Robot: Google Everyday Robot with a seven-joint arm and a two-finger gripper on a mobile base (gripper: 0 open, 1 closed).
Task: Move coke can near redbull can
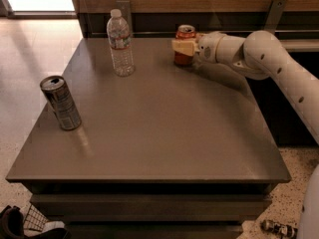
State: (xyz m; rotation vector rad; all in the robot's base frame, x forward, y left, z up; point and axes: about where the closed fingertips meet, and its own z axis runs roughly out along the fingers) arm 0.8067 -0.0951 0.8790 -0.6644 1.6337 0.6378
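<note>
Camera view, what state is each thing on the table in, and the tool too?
coke can: upright at the far side, the tool against it.
redbull can: upright, at the left, apart from the others.
water bottle: upright, cap on, left of the coke can.
tool: at the coke can, level with its middle.

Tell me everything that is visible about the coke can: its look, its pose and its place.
The coke can is a short red can with a silver top, metal by its look. It stands upright near the far edge of the brown table, to the right of the water bottle. The end effector reaches it from the right, and its tan part crosses the can's middle, hiding the lettering. It grips the can.
</note>
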